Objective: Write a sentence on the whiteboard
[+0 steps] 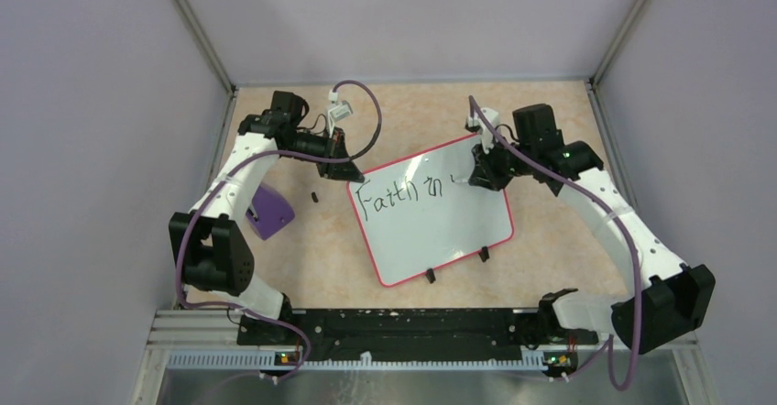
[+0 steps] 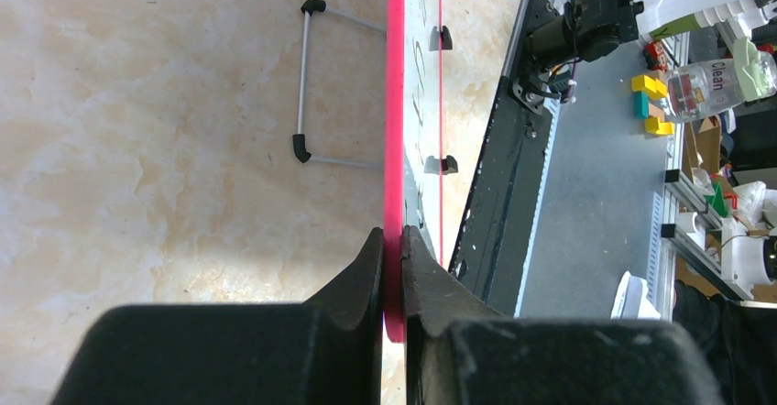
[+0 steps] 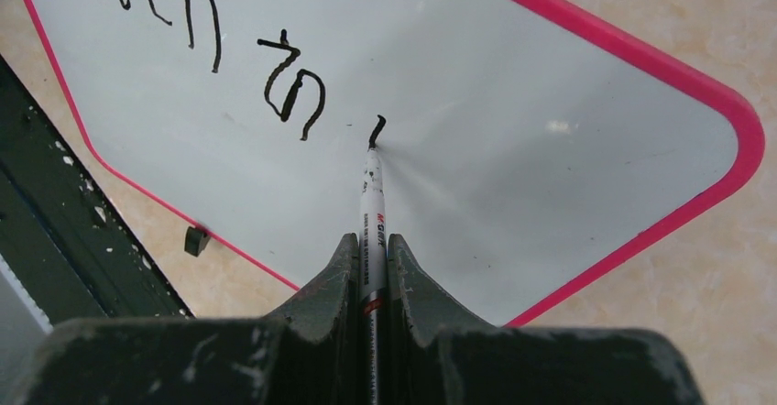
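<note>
- The whiteboard (image 1: 431, 217) is set at a tilt near the middle of the counter (image 1: 311, 268), turned askew so that one corner is aimed at the far left corner of the counter.
- Two small black feet (image 1: 430, 276) are seen on the board edge that faces the near edge of the counter.
- The left gripper (image 1: 353, 174) is clamped on the board's far-left corner. In the left wrist view the pink rim (image 2: 394, 130) is pinched between the two fingers of the gripper (image 2: 392, 240).
- A thin wire bracket (image 2: 302, 80) with black tips is seen just beside the rim, over the counter surface. Whether it is fixed to the board cannot be told.
- The right gripper (image 1: 478, 178) is held over the far side of the board, toward the far right corner of the counter.
- A slim marker (image 3: 371, 194) is gripped between the closed fingers of the right gripper (image 3: 371, 240), and its tip is pressed on the white surface (image 3: 550, 148).
- The sentence (image 1: 403, 191) is written in black along the far side of the board. "Faith in" can be read, and the last letters are seen close up (image 3: 291, 80).
- A short black stroke is seen at the marker tip, just after "in".
- A purple block (image 1: 270, 213) is set near the left edge of the counter, partly hidden under the left arm and well apart from the board.
</note>
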Tool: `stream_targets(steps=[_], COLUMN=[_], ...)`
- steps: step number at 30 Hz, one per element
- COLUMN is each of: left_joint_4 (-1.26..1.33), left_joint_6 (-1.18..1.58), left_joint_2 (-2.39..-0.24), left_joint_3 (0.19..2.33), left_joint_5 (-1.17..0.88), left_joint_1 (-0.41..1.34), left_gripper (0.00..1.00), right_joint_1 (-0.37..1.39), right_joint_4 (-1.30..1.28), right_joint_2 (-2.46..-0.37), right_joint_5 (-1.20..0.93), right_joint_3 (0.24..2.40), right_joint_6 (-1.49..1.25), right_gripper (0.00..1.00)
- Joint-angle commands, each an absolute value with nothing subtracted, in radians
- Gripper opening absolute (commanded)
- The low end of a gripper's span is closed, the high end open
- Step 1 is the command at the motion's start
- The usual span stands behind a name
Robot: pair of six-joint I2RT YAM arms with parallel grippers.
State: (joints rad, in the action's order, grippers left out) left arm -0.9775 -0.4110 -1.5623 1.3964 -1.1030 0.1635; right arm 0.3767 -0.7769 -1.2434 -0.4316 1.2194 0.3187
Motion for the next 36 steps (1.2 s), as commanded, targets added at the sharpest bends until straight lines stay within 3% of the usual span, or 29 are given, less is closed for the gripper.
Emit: stream_targets(steps=[1, 36], left_joint_4=[-0.974, -0.984], left_joint_6=[-0.439, -0.446], left_joint_2=[-1.571, -1.563], left_joint_3=[1.383, 1.380], left_joint_5=[-1.078, -1.069], left_joint_1=[0.173, 0.173], left_gripper=[0.00, 0.00], right_joint_1=[0.371, 0.361], right_joint_4=[-0.778, -0.763], right_joint_2=[-1.215, -1.246], right_joint_5=[-0.423, -0.356], right_joint_3=[1.201, 1.294], right_joint_6=[0.334, 0.336], right_gripper=[0.00, 0.00])
